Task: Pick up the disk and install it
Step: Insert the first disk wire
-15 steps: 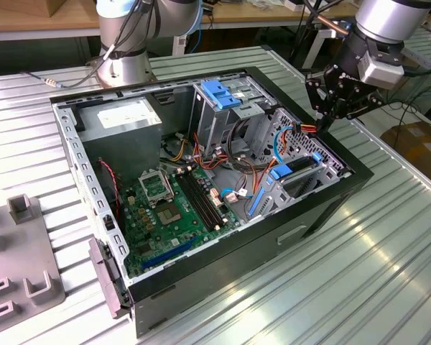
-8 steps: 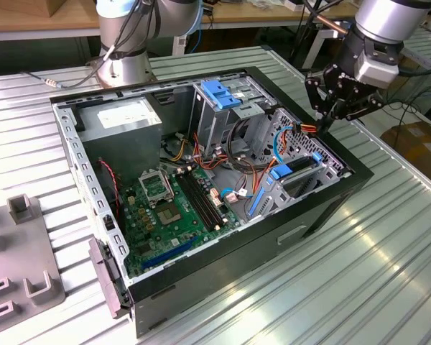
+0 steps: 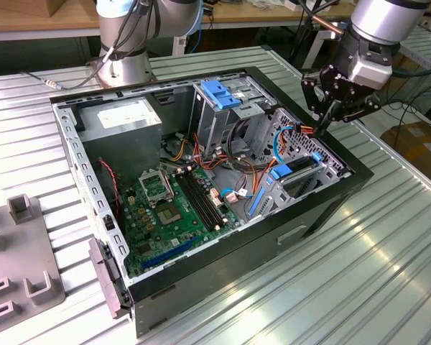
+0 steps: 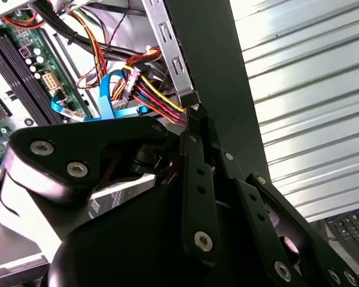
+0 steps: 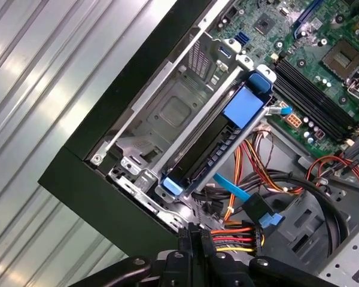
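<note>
Your end effector (image 3: 323, 123) hangs over the open computer case (image 3: 323, 208) in the exterior view, above the corner on that view's right, its fingertips drawn together on a bundle of coloured wires (image 3: 304, 130). Below it, the disk (image 3: 296, 172) with its blue frame sits on edge in the drive bay. The case rests on a ribbed metal surface (image 3: 388, 259), its green circuit board (image 3: 172, 208) exposed.

In the second wrist view, your clenched end effector (image 4: 194, 116) pinches the red, yellow and black wires (image 4: 155, 98) beside a metal bracket (image 4: 167, 42).

In the first wrist view, the disk (image 5: 221, 143) stands seated in its bay, blue tab uppermost, with the end effector (image 5: 194, 232) near it at the wire bundle (image 5: 233, 239).
</note>
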Available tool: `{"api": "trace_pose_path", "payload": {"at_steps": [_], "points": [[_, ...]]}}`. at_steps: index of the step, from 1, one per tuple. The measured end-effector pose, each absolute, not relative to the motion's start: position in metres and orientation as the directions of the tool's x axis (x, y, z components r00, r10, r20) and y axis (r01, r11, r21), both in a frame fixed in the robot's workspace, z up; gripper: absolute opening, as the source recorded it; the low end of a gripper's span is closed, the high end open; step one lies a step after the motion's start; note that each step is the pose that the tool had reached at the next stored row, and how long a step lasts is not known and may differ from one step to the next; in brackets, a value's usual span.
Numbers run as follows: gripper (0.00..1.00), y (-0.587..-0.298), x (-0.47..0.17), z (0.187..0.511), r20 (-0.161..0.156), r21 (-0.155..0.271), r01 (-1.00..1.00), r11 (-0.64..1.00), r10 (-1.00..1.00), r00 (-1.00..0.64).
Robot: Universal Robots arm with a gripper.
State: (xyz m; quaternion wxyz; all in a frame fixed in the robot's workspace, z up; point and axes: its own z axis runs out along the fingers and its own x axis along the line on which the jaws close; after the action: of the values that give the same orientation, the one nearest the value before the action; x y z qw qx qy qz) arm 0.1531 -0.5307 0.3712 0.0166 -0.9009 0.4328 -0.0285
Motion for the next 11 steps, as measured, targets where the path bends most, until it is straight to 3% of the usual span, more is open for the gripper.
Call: {"api": "trace_pose_path", "payload": {"at_steps": [11], "points": [[0.17, -0.5307, 0.1440, 0.3686, 0.037, -0.054, -0.844, -0.534, -0.845, 0.533]]}}
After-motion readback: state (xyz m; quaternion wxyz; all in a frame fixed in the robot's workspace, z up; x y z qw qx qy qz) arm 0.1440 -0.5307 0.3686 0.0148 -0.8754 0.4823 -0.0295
